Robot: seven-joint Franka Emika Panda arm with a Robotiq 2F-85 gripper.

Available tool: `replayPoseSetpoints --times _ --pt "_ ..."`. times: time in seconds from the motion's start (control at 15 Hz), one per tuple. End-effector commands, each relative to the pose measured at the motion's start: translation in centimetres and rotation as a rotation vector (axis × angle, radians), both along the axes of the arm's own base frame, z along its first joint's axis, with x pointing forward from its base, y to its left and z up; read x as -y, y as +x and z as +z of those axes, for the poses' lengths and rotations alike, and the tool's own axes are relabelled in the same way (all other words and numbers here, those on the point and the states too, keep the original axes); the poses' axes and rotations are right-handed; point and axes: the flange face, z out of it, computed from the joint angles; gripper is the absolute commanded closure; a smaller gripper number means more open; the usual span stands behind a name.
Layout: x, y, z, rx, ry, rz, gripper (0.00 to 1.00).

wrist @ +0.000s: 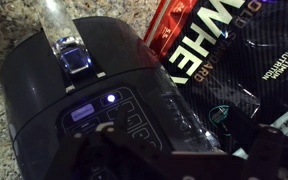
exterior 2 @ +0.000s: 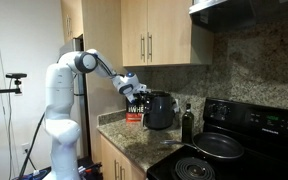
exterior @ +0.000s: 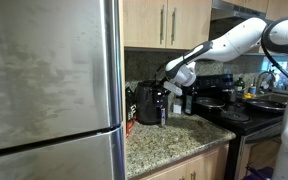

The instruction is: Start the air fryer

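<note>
Gripper (exterior 2: 134, 88) hovers just off the upper front of the air fryer (exterior 2: 159, 110). Can't tell if it's touching. In wrist view the jaws are only a dark blur along the bottom edge, so can't tell how wide they stand; nothing seen held btwn them. Fryer sits on the granite countertop (exterior: 174, 135) near the back wall. Its control panel (wrist: 104, 112) is lit blue, right under the gripper. Drawer handle (wrist: 69, 50) lies toward the top of wrist view.

Risks, my read:
- Panel buttons are small & packed close, so a broad tip could hit the wrong one, or two at once.
- An off-axis push may slide the fryer on the stone.
- Too much force could mark the glossy top.

Room:
- Whey bag (wrist: 234, 60) stands just beside the fryer, so little sideways slack there.
- Upper cabinets (exterior 2: 154, 35) hang overhead, limiting lift.
- Fridge (exterior: 44, 80) walls one side; bottle (exterior 2: 187, 122) & stove (exterior 2: 224, 150) lie on the other.
- Clearest exit looks like up & back toward the counter's front edge.
</note>
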Motion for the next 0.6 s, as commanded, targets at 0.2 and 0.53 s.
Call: replayPoseSetpoints --times 0.2,0.53 --pt "-0.1 0.5 -0.4 -0.005 0.004 -0.004 0.0" --pt "-0.5 1.8 -1.1 0.002 0.001 0.001 0.0"
